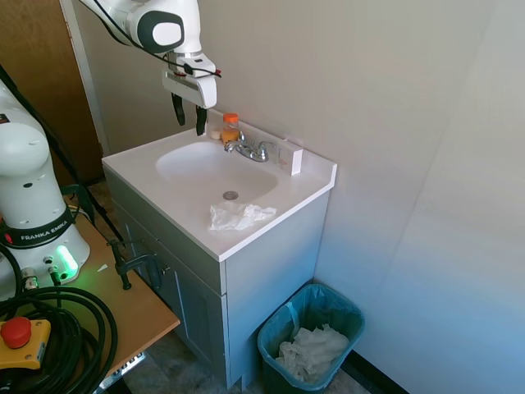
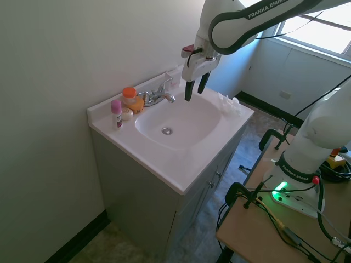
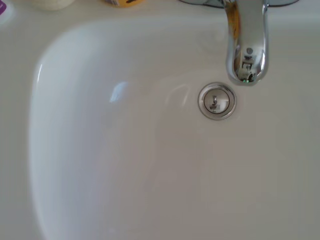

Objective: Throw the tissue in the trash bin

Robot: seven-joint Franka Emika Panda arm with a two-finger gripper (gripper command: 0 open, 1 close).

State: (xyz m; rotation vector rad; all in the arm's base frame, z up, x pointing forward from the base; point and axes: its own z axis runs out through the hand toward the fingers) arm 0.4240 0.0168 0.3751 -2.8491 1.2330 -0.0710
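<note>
Above the white sink basin (image 1: 205,164), near the chrome faucet (image 1: 250,149), the gripper (image 1: 189,117) hangs with fingers spread, pointing straight down, holding nothing. Off at the vanity's front corner lies the crumpled tissue (image 1: 238,216), well apart from it. Down beside the cabinet stands the teal trash bin (image 1: 279,336), paper already inside.

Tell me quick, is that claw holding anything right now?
Claw: open, holding nothing, up above the sink.
</note>
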